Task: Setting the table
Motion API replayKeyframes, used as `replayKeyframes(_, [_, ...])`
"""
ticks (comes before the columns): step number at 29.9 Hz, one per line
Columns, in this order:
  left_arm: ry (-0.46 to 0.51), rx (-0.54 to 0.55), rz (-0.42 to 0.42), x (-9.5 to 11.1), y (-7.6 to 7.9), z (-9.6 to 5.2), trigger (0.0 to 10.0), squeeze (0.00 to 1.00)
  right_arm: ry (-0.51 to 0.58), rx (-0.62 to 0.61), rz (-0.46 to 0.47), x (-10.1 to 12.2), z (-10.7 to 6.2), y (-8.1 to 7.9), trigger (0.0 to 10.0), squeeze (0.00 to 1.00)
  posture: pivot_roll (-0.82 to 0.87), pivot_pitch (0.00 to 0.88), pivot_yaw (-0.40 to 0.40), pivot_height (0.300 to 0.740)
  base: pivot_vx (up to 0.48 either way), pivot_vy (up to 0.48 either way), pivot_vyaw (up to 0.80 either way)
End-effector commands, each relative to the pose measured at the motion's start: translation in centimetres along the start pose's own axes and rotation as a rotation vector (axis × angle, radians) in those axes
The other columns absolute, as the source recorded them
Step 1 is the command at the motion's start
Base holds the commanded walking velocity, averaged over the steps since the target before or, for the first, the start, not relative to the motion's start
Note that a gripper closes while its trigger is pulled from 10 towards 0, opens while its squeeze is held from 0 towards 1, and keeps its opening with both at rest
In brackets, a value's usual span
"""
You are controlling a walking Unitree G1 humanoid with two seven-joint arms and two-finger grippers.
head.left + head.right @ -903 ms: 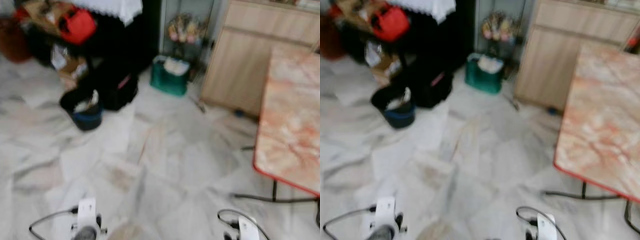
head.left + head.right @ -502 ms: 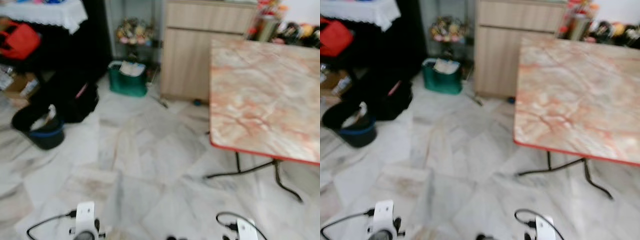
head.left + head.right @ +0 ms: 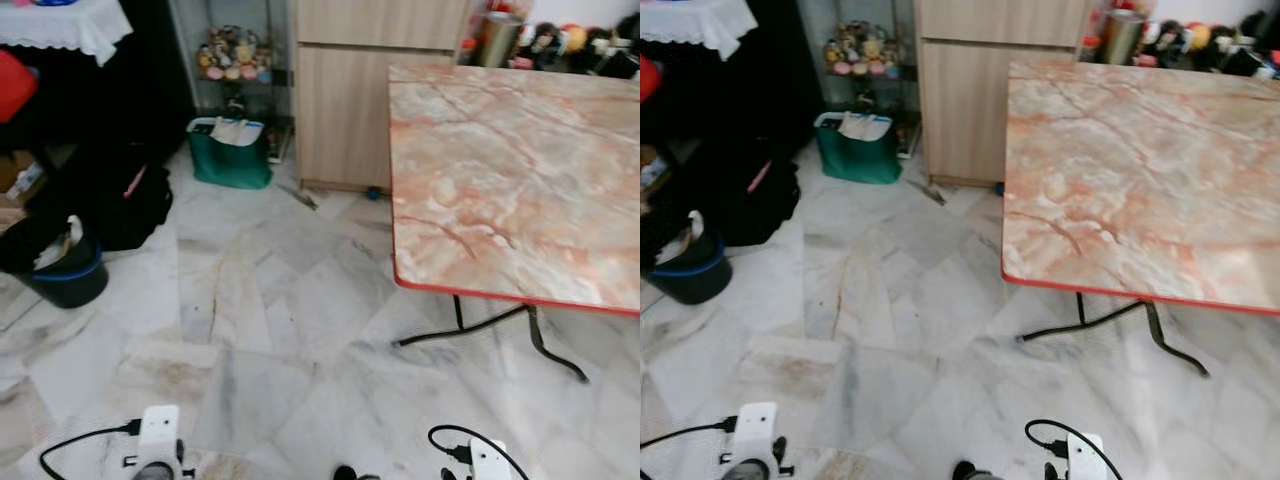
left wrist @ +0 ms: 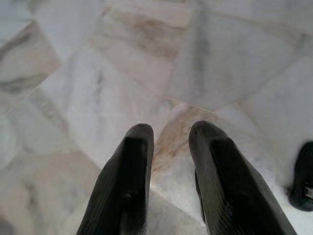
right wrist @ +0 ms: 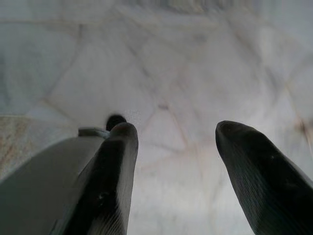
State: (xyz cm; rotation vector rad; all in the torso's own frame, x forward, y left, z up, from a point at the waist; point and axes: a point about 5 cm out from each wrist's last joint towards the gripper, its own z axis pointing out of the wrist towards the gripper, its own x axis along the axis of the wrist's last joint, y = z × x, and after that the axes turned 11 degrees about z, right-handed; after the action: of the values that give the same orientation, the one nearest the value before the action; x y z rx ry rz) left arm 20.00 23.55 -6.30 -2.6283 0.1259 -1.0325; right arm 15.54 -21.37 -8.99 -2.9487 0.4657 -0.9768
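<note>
A table (image 3: pixel 500 170) with a pink marble-patterned top and red edge stands on the right, its top bare. Thin black legs (image 3: pixel 540 335) show under its near edge. Both arms hang low over the marble floor, with their wrists at the bottom of the eye views: left (image 3: pixel 158 445), right (image 3: pixel 485 462). In the left wrist view my left gripper (image 4: pixel 170 129) points at the floor tiles, its fingers a little apart and holding nothing. My right gripper (image 5: pixel 178 129) hangs over the floor with its fingers wide apart and empty.
A wooden cabinet (image 3: pixel 370 90) stands behind the table's left corner. Beside it are a green bag (image 3: pixel 230 160) and a shelf of trinkets (image 3: pixel 235 55). A black bag (image 3: pixel 120 195) and a dark bucket (image 3: pixel 60 275) sit at the left. Jars and cans (image 3: pixel 500 35) line the far side.
The whole view has swung to the right, so the table now shows much more fully and the clutter has slid to the left edge. Both arms hang as before.
</note>
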Motion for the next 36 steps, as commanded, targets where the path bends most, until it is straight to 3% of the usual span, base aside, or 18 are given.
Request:
replayKeyframes(1, [-0.011, -0.012, 0.024, 0.0, 0.0, 0.1, 10.0, 0.0, -0.001, -0.017, 0.026, -0.3, -0.1, 0.0, 10.0, 0.0, 0.0, 0.134, 0.013, 0.74, 0.0, -0.337, 0.0])
replayKeyframes(8, [-0.003, 0.002, 0.021, 0.1, -0.5, 0.1, 10.0, 0.0, -0.002, -0.057, 0.029, -0.4, 0.0, -0.1, 10.0, 0.0, 0.04, 0.13, 0.016, 0.74, 0.0, -0.338, 0.0])
replayKeyframes(12, [-0.018, 0.008, 0.021, -0.6, -0.7, -0.1, 10.0, 0.0, -0.009, -0.064, 0.029, -0.5, 0.0, -0.1, 10.0, 0.0, 0.03, 0.135, 0.017, 0.74, 0.0, -0.322, -0.73])
replayKeyframes(33, [-0.022, -0.01, 0.016, -0.6, 0.1, -0.1, 10.0, 0.0, 0.018, -0.063, 0.036, -0.3, -0.1, 0.0, 10.0, 0.0, 0.02, 0.155, 0.009, 0.74, 0.0, -0.307, -0.03])
replayKeyframes(36, [-0.033, -0.015, 0.012, -0.9, 0.1, -0.2, 10.0, 0.0, 0.017, -0.07, 0.005, -0.3, -0.1, 0.1, 10.0, 0.0, 0.01, 0.15, 0.01, 0.74, 0.0, -0.094, 0.0])
